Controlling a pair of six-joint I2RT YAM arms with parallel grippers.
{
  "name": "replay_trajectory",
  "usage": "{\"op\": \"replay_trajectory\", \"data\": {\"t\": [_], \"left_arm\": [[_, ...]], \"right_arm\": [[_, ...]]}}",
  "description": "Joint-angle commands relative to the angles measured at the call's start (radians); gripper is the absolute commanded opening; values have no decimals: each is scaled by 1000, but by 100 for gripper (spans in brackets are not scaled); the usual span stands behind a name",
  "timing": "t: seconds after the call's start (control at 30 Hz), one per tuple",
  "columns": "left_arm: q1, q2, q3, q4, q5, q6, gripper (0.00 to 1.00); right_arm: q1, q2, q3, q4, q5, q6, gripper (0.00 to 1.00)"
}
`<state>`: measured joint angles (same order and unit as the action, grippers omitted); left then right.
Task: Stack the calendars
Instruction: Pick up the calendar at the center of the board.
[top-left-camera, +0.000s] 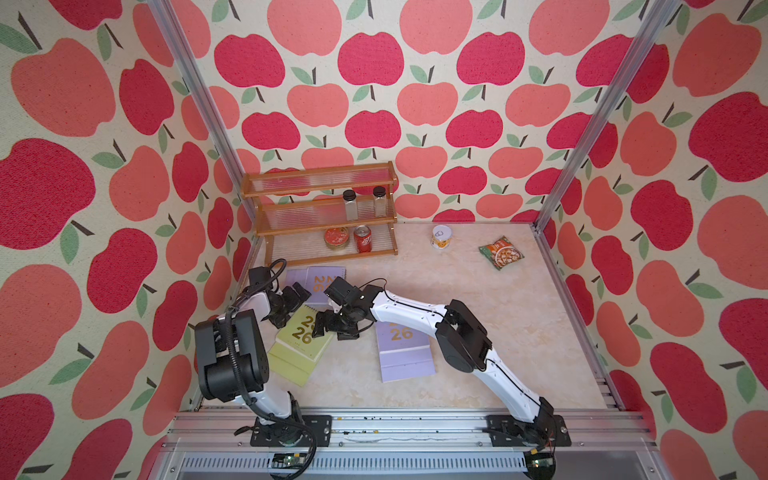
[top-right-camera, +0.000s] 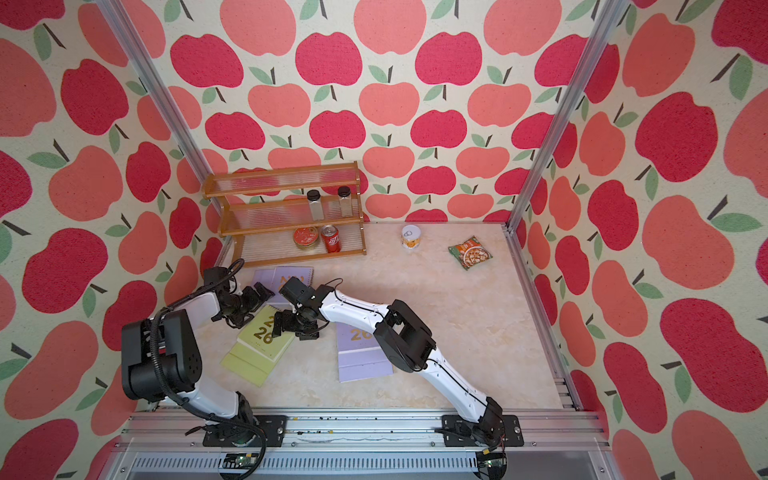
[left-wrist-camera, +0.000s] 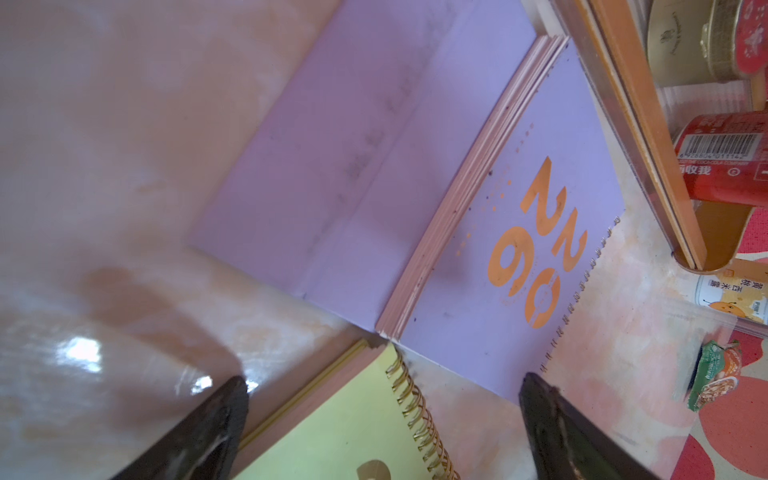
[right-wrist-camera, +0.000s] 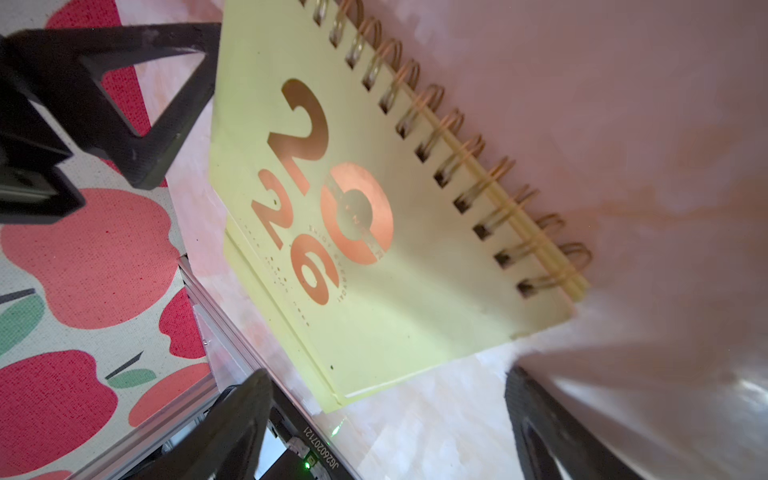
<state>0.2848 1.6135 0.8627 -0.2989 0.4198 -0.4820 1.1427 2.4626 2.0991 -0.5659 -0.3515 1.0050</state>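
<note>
In a top view the yellow calendar (top-left-camera: 305, 332) lies flat and askew near the bench's (top-left-camera: 478, 332) left edge. It rests on a second yellow-green layer, and I cannot tell whether that is another calendar. The rear lilac calendar (top-left-camera: 322, 280) lies by the rear left corner, just before the rack (top-left-camera: 320, 208). The front lilac calendar (top-left-camera: 405, 353) lies mid-bench toward the front edge, its top under the right arm. The left gripper (top-left-camera: 291, 303) and right gripper (top-left-camera: 332, 326) flank the yellow calendar's rear end, both with jaws spread and empty. The packet (top-left-camera: 500, 252) and white can (top-left-camera: 441, 237) sit well apart toward the rear right corner, out of the way.

From the left wrist, the yellow calendar's spiral corner meets the rear lilac calendar's corner, touching or nearly so. The rack's foot and the cola can (left-wrist-camera: 723, 158) crowd the lilac one's far side, so a reach there looks tight.

From the right wrist, the yellow calendar's wire spiral stands proud along one edge. A black finger (right-wrist-camera: 124, 104), probably the left arm's, sits just beside an adjoining edge.

These calendars look light, thin and stiff-covered, with loose pages that may fan. On the glossy bench they will likely slide before lifting. The spiral edge or an overhanging corner seems the best hold.
</note>
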Motion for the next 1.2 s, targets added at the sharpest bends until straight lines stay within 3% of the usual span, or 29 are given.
{"op": "replay_trajectory", "data": {"t": [0.0, 0.37, 0.63, 0.97, 1.17], "left_arm": [[5, -1, -19, -7, 30, -20, 100], [-43, -109, -132, -26, 56, -67, 100], [-106, -162, -116, -94, 22, -75, 100], [-131, -152, -132, -71, 26, -75, 100], [-131, -144, -140, -48, 36, -73, 100]], "right_arm": [[0, 49, 24, 2, 4, 37, 90], [-58, 107, 94, 69, -68, 51, 90], [-104, 110, 118, 44, -74, -30, 89], [-95, 91, 77, 28, -111, -86, 85], [-87, 9, -20, 151, -126, -95, 79]]}}
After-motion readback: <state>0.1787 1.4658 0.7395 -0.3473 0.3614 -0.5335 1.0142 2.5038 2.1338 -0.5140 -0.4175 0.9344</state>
